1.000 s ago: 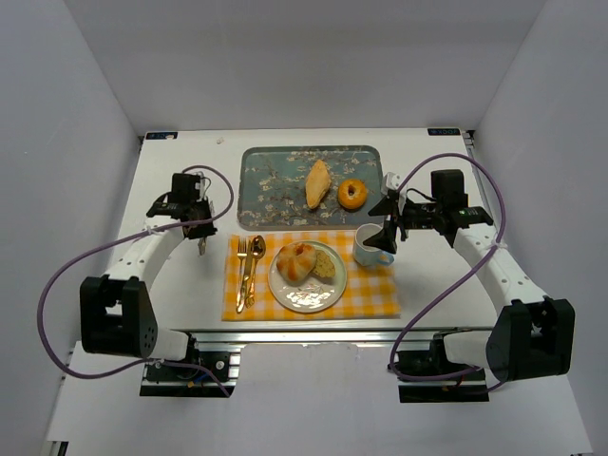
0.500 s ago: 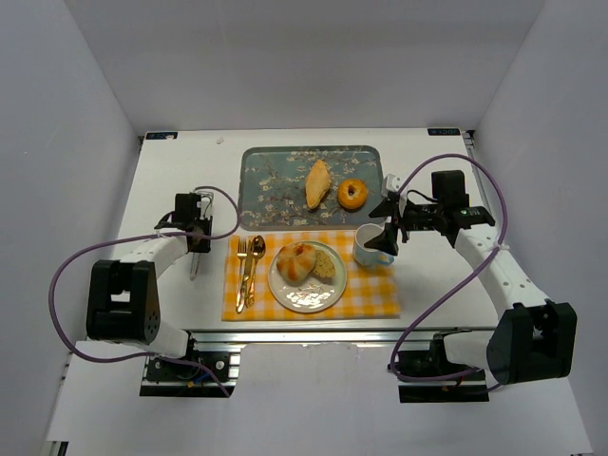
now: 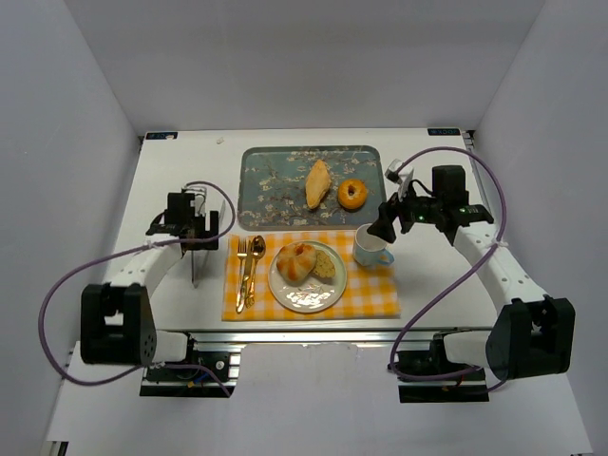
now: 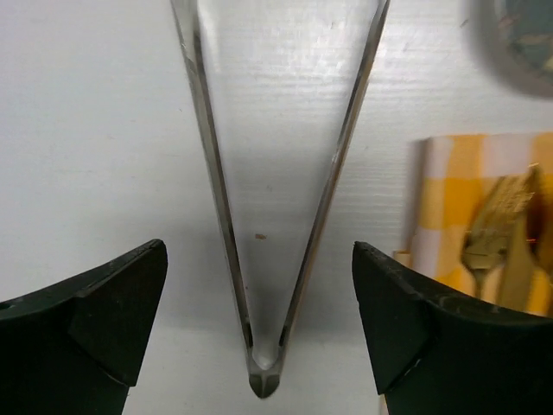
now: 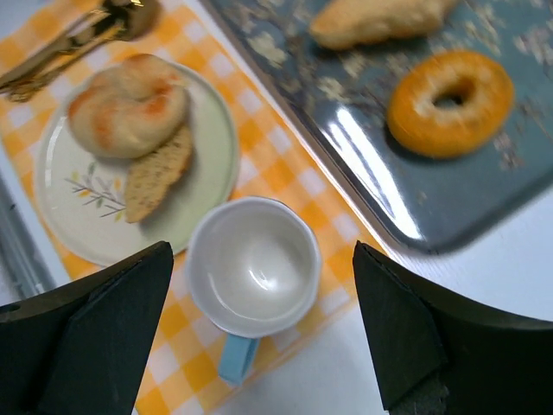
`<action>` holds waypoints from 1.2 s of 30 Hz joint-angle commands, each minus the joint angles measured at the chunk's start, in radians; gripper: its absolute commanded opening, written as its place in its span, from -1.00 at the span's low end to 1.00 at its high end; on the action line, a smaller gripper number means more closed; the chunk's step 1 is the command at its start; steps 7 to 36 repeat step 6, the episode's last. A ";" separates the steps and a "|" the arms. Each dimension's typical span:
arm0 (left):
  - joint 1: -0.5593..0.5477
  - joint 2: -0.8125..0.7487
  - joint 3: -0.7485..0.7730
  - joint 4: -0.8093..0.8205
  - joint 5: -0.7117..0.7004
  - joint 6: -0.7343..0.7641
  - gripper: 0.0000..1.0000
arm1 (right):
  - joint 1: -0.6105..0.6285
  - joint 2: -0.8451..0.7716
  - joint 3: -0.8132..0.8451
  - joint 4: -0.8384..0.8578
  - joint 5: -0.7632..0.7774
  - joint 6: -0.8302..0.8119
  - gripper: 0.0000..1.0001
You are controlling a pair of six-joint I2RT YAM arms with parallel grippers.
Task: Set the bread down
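**Tongs released, bread lies on the plate**

The left tool [image 4: 259, 285] has just gone from a narrow grip to its full width. The V-shaped metal tongs [image 4: 263, 378] now lie free on the white table [image 3: 171, 161] between its two fingers and touch neither of them. One second ago this tool was nearly closed.

The round browned bun [image 3: 295, 262] rests on the pale round plate [image 3: 309, 302], and a flat slice of bread [image 3: 326, 266] lies against it. This suggests that the placing is done and only the retreat of the arm is left.

The right tool [image 5: 261, 259] has turned and shifted a little. It hangs wide and empty above the white cup with the blue handle [image 5: 253, 268].

The left edge of the yellow checked cloth [image 3: 370, 290] is just beside the right blade of the tongs. The gold fork [image 3: 241, 271] and the gold spoon [image 3: 256, 258] lie near that edge. To the left of the tongs only bare table shows, so a straight lift or a move to the left looks safe.

The right tool has the cup under it, and the near right corner of the blue flowered tray [image 3: 271, 185] is close. This tray carries a long pale roll [image 3: 318, 182] and an orange ring doughnut [image 3: 352, 194]. The right tool should probably rise first before it goes sideways.
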 commanded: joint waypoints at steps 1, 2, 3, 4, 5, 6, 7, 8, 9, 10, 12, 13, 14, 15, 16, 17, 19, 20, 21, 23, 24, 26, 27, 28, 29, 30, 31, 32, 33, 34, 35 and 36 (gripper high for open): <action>0.005 -0.133 0.070 -0.027 0.041 -0.077 0.94 | 0.001 0.005 0.017 0.052 0.181 0.104 0.79; 0.006 -0.156 0.085 -0.034 0.063 -0.092 0.94 | 0.000 0.005 0.017 0.066 0.187 0.107 0.79; 0.005 -0.200 0.090 -0.044 0.082 -0.125 0.95 | 0.001 0.004 0.017 0.078 0.193 0.118 0.79; 0.006 -0.221 0.094 -0.048 0.105 -0.144 0.95 | 0.001 0.005 0.017 0.090 0.193 0.132 0.79; 0.005 -0.244 0.099 -0.053 0.165 -0.159 0.94 | 0.000 0.007 0.021 0.104 0.189 0.159 0.79; 0.006 -0.288 0.102 -0.054 0.197 -0.201 0.89 | 0.000 0.008 0.028 0.126 0.176 0.168 0.79; 0.006 -0.288 0.102 -0.054 0.197 -0.201 0.89 | 0.000 0.008 0.028 0.126 0.176 0.168 0.79; 0.006 -0.288 0.102 -0.054 0.197 -0.201 0.89 | 0.000 0.008 0.028 0.126 0.176 0.168 0.79; 0.006 -0.288 0.102 -0.054 0.197 -0.201 0.89 | 0.000 0.008 0.028 0.126 0.176 0.168 0.79; 0.006 -0.288 0.102 -0.054 0.197 -0.201 0.89 | 0.000 0.008 0.028 0.126 0.176 0.168 0.79; 0.006 -0.288 0.102 -0.054 0.197 -0.201 0.89 | 0.000 0.008 0.028 0.126 0.176 0.168 0.79; 0.006 -0.288 0.102 -0.054 0.197 -0.201 0.89 | 0.000 0.008 0.028 0.126 0.176 0.168 0.79; 0.006 -0.288 0.102 -0.054 0.197 -0.201 0.89 | 0.000 0.008 0.028 0.126 0.176 0.168 0.79; 0.006 -0.288 0.102 -0.054 0.197 -0.201 0.89 | 0.000 0.008 0.028 0.126 0.176 0.168 0.79; 0.006 -0.288 0.102 -0.054 0.197 -0.201 0.89 | 0.000 0.008 0.028 0.126 0.176 0.168 0.79; 0.006 -0.288 0.102 -0.054 0.197 -0.201 0.89 | 0.000 0.008 0.028 0.126 0.176 0.168 0.79; 0.006 -0.288 0.102 -0.054 0.197 -0.201 0.89 | 0.000 0.008 0.028 0.126 0.176 0.168 0.79; 0.006 -0.288 0.102 -0.054 0.197 -0.201 0.89 | 0.000 0.008 0.028 0.126 0.176 0.168 0.79; 0.006 -0.288 0.102 -0.054 0.197 -0.201 0.89 | 0.000 0.008 0.028 0.126 0.176 0.168 0.79; 0.006 -0.288 0.102 -0.054 0.197 -0.201 0.89 | 0.000 0.008 0.028 0.126 0.176 0.168 0.79; 0.006 -0.288 0.102 -0.054 0.197 -0.201 0.89 | 0.000 0.008 0.028 0.126 0.176 0.168 0.79; 0.006 -0.288 0.102 -0.054 0.197 -0.201 0.89 | 0.000 0.008 0.028 0.126 0.176 0.168 0.79; 0.006 -0.288 0.102 -0.054 0.197 -0.201 0.89 | 0.000 0.008 0.028 0.126 0.176 0.168 0.79; 0.006 -0.288 0.102 -0.054 0.197 -0.201 0.89 | 0.000 0.008 0.028 0.126 0.176 0.168 0.79; 0.006 -0.288 0.102 -0.054 0.197 -0.201 0.89 | 0.000 0.008 0.028 0.126 0.176 0.168 0.79; 0.006 -0.288 0.102 -0.054 0.197 -0.201 0.89 | 0.000 0.008 0.028 0.126 0.176 0.168 0.79; 0.006 -0.288 0.102 -0.054 0.197 -0.201 0.89 | 0.000 0.008 0.028 0.126 0.176 0.168 0.79; 0.006 -0.288 0.102 -0.054 0.197 -0.201 0.89 | 0.000 0.008 0.028 0.126 0.176 0.168 0.79; 0.006 -0.288 0.102 -0.054 0.197 -0.201 0.89 | 0.000 0.008 0.028 0.126 0.176 0.168 0.79; 0.006 -0.288 0.102 -0.054 0.197 -0.201 0.89 | 0.000 0.008 0.028 0.126 0.176 0.168 0.79; 0.006 -0.288 0.102 -0.054 0.197 -0.201 0.89 | 0.000 0.008 0.028 0.126 0.176 0.168 0.79; 0.006 -0.288 0.102 -0.054 0.197 -0.201 0.89 | 0.000 0.008 0.028 0.126 0.176 0.168 0.79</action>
